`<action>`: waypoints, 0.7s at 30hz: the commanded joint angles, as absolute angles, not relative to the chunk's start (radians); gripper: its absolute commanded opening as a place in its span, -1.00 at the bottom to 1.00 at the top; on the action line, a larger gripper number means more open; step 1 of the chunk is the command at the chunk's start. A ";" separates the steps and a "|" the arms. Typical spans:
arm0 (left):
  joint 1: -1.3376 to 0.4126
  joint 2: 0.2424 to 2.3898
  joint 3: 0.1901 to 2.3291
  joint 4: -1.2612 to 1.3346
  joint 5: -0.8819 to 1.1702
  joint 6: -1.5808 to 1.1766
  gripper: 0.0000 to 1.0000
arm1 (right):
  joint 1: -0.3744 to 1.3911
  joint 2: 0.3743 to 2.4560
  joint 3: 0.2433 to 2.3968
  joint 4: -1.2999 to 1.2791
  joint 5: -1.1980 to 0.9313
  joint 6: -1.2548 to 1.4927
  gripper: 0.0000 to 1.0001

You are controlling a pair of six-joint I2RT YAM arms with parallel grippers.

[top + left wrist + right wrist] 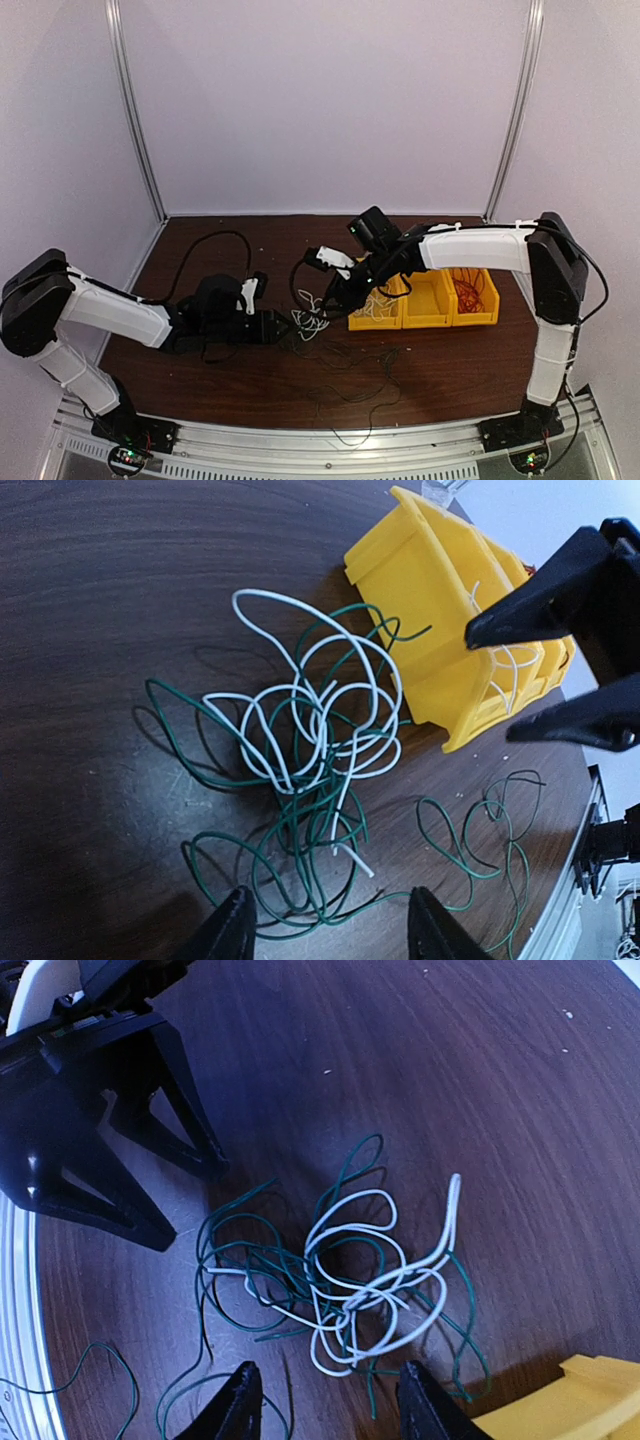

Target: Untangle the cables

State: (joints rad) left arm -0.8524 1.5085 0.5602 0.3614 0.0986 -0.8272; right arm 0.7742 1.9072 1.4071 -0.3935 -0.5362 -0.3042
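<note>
The cables are a loose tangle of thin white and dark green wires (312, 320) lying on the brown table between my two grippers. In the left wrist view the tangle (310, 750) lies just ahead of my left gripper (330, 935), which is open and empty with its tips straddling the nearest green loops. In the right wrist view the tangle (360, 1270) lies just ahead of my right gripper (330, 1405), also open and empty. From above, the left gripper (288, 328) is left of the tangle and the right gripper (336, 297) is at its upper right.
Three yellow bins (428, 300) stand in a row right of the tangle; the nearest (440, 610) holds white wire, the far right one holds red wire (468, 290). A green wire (480, 840) from the tangle sprawls toward the front edge (360, 392). A thick black arm cable (205, 245) loops at the back left.
</note>
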 commanded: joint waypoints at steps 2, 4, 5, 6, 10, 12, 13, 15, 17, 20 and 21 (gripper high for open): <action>-0.850 1.586 0.531 0.573 0.149 -0.892 -0.08 | 0.812 1.998 1.496 -0.457 -0.543 -0.262 -0.02; -0.850 1.611 0.526 0.599 0.155 -0.900 -0.17 | 0.815 2.020 1.513 -0.456 -0.536 -0.245 -0.01; -0.850 1.620 0.524 0.608 0.155 -0.904 -0.21 | 0.816 2.030 1.523 -0.457 -0.528 -0.235 -0.01; -0.850 1.629 0.521 0.617 0.156 -0.907 -0.24 | 0.816 2.041 1.532 -0.457 -0.526 -0.226 -0.01; -0.850 1.659 0.507 0.667 0.164 -0.925 -0.37 | 0.816 2.094 1.581 -0.477 -0.514 -0.194 0.00; -0.850 1.676 0.505 0.683 0.170 -0.931 -0.43 | 0.817 2.113 1.598 -0.476 -0.510 -0.175 -0.01; -0.850 1.682 0.505 0.690 0.174 -0.934 -0.45 | 0.816 2.121 1.607 -0.474 -0.510 -0.166 -0.01; -0.850 1.699 0.502 0.706 0.178 -0.943 -0.49 | 0.817 2.137 1.624 -0.476 -0.509 -0.154 -0.03; -0.850 1.711 0.502 0.718 0.178 -0.950 -0.49 | 0.817 2.159 1.645 -0.480 -0.491 -0.140 -0.15; -0.850 1.726 0.502 0.734 0.182 -0.953 -0.55 | 0.816 2.183 1.668 -0.494 -0.472 -0.124 -0.35; -0.850 1.729 0.501 0.738 0.182 -0.956 -0.55 | 0.816 2.184 1.668 -0.493 -0.471 -0.117 -0.42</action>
